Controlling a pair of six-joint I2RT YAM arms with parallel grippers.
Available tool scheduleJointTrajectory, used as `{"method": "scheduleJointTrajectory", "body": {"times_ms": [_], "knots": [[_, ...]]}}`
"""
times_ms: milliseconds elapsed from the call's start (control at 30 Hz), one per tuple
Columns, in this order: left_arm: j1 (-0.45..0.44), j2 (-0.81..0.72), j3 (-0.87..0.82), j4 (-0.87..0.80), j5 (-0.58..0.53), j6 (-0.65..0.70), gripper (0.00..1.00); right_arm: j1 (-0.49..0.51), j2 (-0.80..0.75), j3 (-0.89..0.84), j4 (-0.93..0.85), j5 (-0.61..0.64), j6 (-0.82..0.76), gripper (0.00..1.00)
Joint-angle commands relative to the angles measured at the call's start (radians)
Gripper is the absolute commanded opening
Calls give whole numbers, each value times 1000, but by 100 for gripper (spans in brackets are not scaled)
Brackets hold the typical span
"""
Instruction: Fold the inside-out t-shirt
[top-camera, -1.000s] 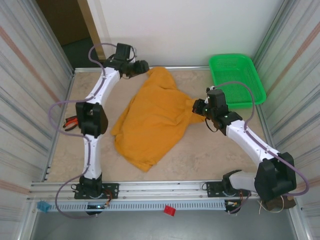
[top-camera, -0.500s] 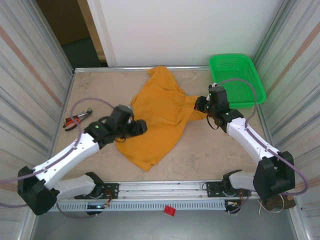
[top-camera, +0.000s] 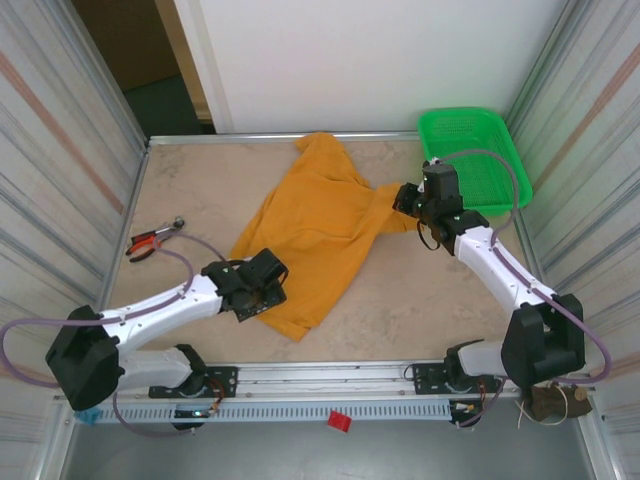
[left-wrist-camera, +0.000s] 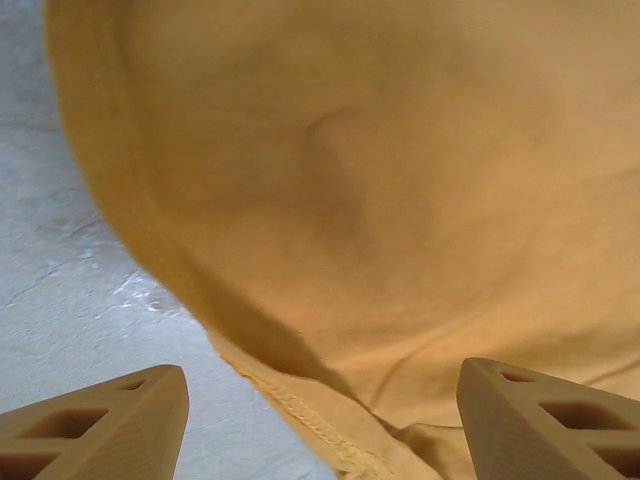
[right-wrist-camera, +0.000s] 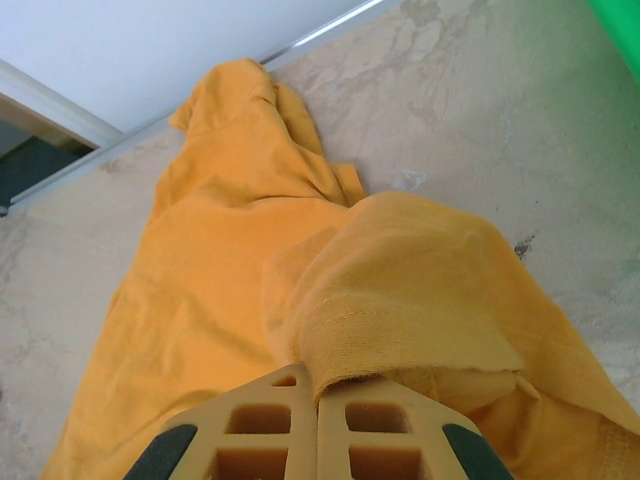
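The inside-out t-shirt (top-camera: 320, 215) lies crumpled in the middle of the table, mustard orange, one end reaching the back edge. My left gripper (top-camera: 266, 291) hovers low over its near-left hem. In the left wrist view the left gripper (left-wrist-camera: 320, 425) is open, its fingertips (left-wrist-camera: 110, 420) wide apart, and the stitched hem of the t-shirt (left-wrist-camera: 300, 420) lies between them untouched. My right gripper (top-camera: 404, 200) is at the shirt's right side. In the right wrist view the right gripper (right-wrist-camera: 318, 388) is shut on a ribbed fold of the t-shirt (right-wrist-camera: 400, 300), lifted off the table.
A green plastic basket (top-camera: 472, 155) stands at the back right, its corner also in the right wrist view (right-wrist-camera: 622, 20). Red-handled pliers (top-camera: 150, 240) lie at the left edge. Metal walls close in both sides of the marble table (top-camera: 420, 300).
My left arm has swung from the table's back edge down to the shirt's near-left hem, and its jaws have opened wider. The right gripper has crept slightly back, still holding the cloth.
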Motion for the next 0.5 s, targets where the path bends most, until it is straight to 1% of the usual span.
{"method": "scheduleJointTrajectory", "body": {"times_ms": [0, 100, 200, 233, 267, 300, 333, 367, 467], "knots": [[-13, 6, -28, -36, -42, -90, 72, -15, 13, 29, 18, -3, -15, 0], [-10, 31, -62, 7, -40, -113, 71, -25, 8, 18, 20, -3, -15, 0], [22, 87, -92, 102, -8, -86, 66, -37, -6, -2, 18, -3, -9, 0], [40, 111, -96, 134, 10, -66, 59, -41, -10, -8, 14, -1, -7, 0], [57, 134, -96, 168, 20, -40, 46, -45, -17, -13, 6, 2, -6, 0], [71, 150, -91, 186, 22, -18, 30, -48, -24, -20, -3, 5, -5, 0], [92, 166, -77, 193, 22, 6, 8, -51, -34, -31, -13, 7, -5, 0], [117, 175, -57, 198, 23, 42, 0, -52, -47, -45, -26, 14, -4, 0], [211, 188, 20, 204, 24, 183, 0, -53, -96, -105, -68, 45, 15, 0]]}}
